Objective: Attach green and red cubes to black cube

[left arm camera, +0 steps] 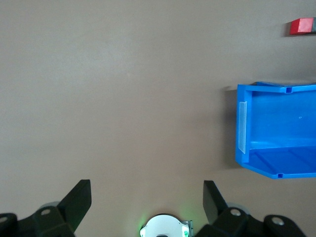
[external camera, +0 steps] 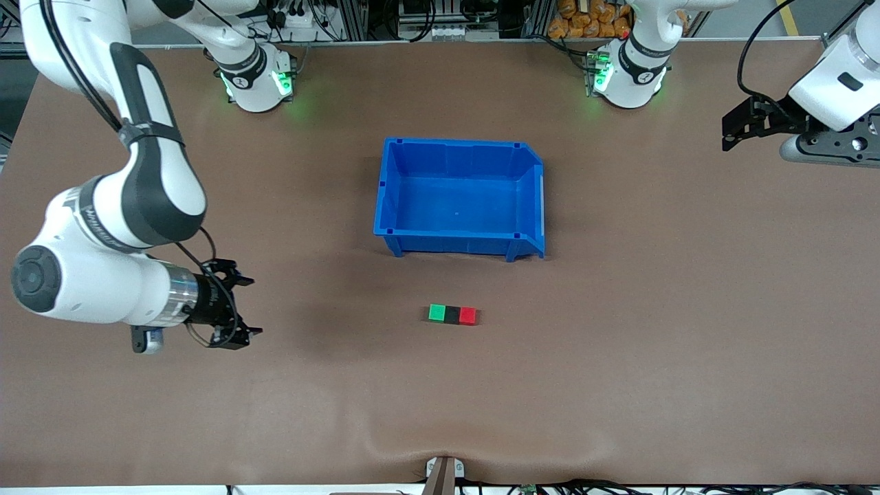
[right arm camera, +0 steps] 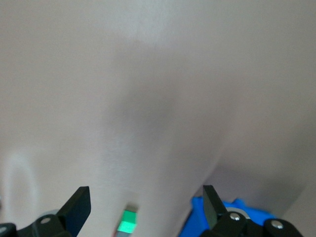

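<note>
Both arms pulled back, hands empty

The right arm bends down from its base at the table's top edge, forearm held high, and its black two-finger right gripper (external camera: 242, 307) hangs over bare table at its own end, fingers spread wide with nothing between them. The left arm waits up high at its end, its black left gripper (external camera: 734, 132) also spread wide open, nothing in it.

Green cube (external camera: 436, 313): bright green. Black cube (external camera: 452, 315): matte black. Red cube (external camera: 467, 315): bright red. Bin (external camera: 459, 237), at 12 o'clock of the cubes: plain blue. Table (external camera: 619, 357): flat brown. Arms: white with black joints; bases glowed green.
</note>
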Controlling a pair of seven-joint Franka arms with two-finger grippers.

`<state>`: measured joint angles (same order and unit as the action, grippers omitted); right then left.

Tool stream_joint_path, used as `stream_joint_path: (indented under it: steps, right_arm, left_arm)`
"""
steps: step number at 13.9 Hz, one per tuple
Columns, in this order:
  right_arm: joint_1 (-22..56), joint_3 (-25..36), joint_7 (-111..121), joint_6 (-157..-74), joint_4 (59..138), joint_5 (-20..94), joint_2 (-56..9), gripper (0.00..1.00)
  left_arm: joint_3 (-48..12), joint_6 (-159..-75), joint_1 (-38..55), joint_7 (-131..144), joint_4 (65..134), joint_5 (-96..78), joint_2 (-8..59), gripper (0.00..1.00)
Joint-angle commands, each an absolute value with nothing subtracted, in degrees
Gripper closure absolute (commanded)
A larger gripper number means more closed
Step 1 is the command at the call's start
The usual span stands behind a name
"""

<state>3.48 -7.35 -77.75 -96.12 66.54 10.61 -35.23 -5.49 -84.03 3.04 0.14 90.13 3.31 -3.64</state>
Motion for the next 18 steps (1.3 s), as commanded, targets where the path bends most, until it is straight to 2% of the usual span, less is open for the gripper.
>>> stream_joint_path:
  steps: [1,7,11,14,18]
  right_arm:
    - [-1.13,-8.79,-66.49,-90.64,68.12,9.49,-31.73,0.0]
    - [-6.59,-7.74,-38.46,-81.31,68.2,3.98,-26.55,0.0]
    - [-9.49,-7.38,-20.35,-79.02,68.38,1.23,-23.04,0.0]
    - [-10.11,-4.75,-8.12,-77.0,69.08,0.53,-19.87,0.0]
    - [-10.55,-4.04,-6.24,-77.17,74.17,0.44,-13.11,0.0]
  left_arm:
    - [-5.71,-83.67,3.08,0.62,89.65,3.69,-3.69,0.0]
    - [-5.71,-83.85,2.99,0.62,89.65,2.9,-3.43,0.0]
    - [-5.71,-84.02,2.9,0.62,89.74,2.81,-3.43,0.0]
    - [-5.71,-84.02,2.81,0.62,89.74,2.81,-3.43,0.0]
    - [-5.71,-84.02,2.72,0.62,89.74,2.81,-3.43,0.0]
